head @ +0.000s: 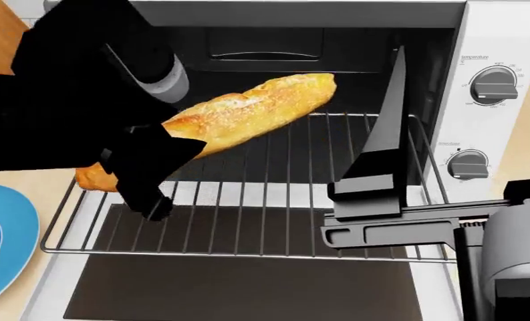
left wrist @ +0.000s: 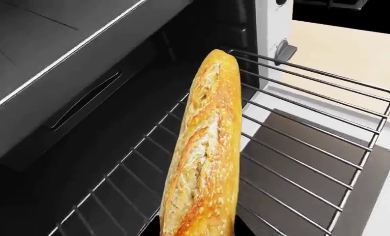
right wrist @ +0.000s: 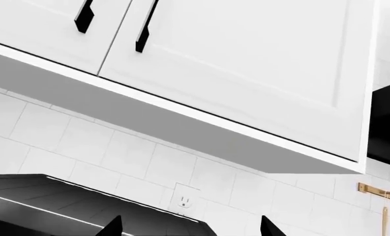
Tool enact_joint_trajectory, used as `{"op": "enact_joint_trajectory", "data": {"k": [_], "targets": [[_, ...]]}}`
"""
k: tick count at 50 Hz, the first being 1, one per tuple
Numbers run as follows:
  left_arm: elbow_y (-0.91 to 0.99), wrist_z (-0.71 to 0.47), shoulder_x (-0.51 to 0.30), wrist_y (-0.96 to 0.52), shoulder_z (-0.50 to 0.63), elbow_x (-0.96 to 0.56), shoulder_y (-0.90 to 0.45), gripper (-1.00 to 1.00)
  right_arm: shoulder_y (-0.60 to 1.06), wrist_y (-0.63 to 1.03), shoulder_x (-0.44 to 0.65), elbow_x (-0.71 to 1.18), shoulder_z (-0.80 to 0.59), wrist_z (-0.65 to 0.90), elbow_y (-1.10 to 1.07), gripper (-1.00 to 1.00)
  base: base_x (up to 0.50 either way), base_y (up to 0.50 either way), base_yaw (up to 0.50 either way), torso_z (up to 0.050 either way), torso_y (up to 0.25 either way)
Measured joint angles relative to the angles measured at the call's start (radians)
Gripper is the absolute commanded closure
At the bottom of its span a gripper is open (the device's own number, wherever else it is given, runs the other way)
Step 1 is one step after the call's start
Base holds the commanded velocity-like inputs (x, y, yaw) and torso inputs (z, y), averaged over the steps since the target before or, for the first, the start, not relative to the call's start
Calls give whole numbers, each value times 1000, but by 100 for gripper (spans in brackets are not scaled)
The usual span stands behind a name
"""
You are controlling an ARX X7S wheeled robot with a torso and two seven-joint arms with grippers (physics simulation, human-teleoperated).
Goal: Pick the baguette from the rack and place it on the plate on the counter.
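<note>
The golden-brown baguette (head: 246, 110) is tilted, its far end raised over the wire rack (head: 274, 200), which is pulled out of the oven. My left gripper (head: 149, 177) is shut on the baguette near its left end. In the left wrist view the baguette (left wrist: 204, 147) runs away from my left gripper (left wrist: 201, 231), with the rack (left wrist: 306, 128) beneath it. The blue-rimmed plate (head: 19, 227) lies on the beige counter (head: 33, 182) at the lower left, partly out of frame. My right gripper (head: 391, 80) points upward in front of the oven, open and empty; its wrist view shows my right gripper (right wrist: 188, 228) facing wall cabinets.
The white toaster oven (head: 492, 134) has two knobs on its right panel. Its dark door (head: 246, 287) lies open flat under the rack. White cabinets (right wrist: 247, 64) and a tiled wall with an outlet (right wrist: 185, 201) are above.
</note>
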Motion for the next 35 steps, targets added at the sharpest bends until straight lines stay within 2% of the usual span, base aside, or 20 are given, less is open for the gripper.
{"op": "enact_joint_trajectory", "data": {"k": [9,17,27,35], "targets": [[136,-310,-117,-49,-77,-320,-25,100,-22,-25,5,-18,-3,-4,5,-100,0,0,0,0,0],[251,-552,-264,-19,-93,-593,-67,100,-37,-43,11,-27,-4,-4,5,-100,0,0,0,0,0],[380,-759,-427,51,-92,-826,-101,100,-38,-48,11,-32,-11,-4,7,-100,0,0,0,0,0],[466,-860,-555,103,-99,-939,-106,100,-40,-51,11,-33,-16,-4,7,-100,0,0,0,0,0]]}}
